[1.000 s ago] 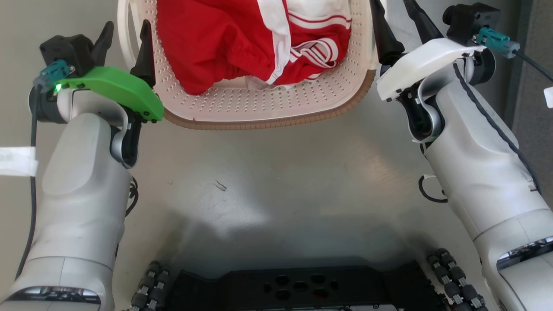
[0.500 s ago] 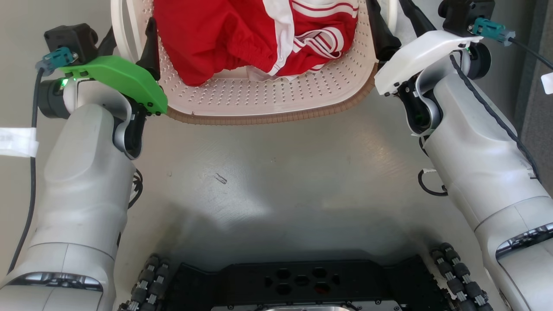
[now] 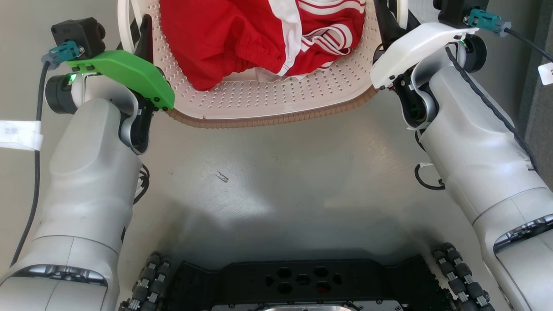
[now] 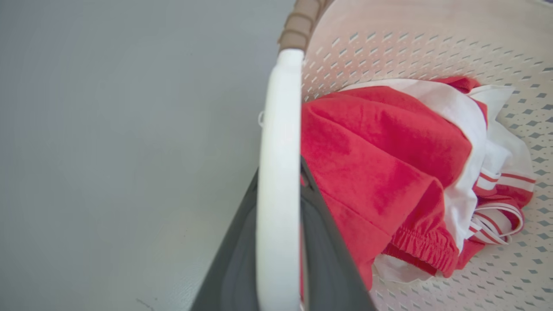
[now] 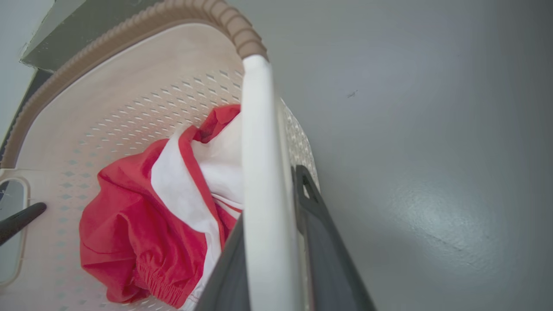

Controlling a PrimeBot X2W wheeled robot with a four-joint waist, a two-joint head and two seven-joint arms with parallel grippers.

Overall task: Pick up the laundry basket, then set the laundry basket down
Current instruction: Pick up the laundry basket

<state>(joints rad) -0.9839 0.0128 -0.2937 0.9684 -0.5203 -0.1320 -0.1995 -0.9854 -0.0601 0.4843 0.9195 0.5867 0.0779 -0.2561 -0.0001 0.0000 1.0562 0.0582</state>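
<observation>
Left tool [image 4: 280, 172] gripping laundry basket [image 3: 276, 108] by one handle [image 4: 278, 108], right tool [image 5: 270, 194] gripping the other, red garment [image 3: 233, 39] inside, white tag [image 3: 19, 134] unreadable

Arms reach forward; left gripper [image 3: 139, 31] and right gripper [image 3: 396, 18] pinch narrowly.

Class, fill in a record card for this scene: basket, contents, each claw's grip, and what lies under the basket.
Basket: cream perforated laundry basket, brown rim
Contents: red and white clothes
Left grip: left claw shut around left handle
Right grip: right claw shut around right handle
Under it: grey floor; contact with it unclear
</observation>
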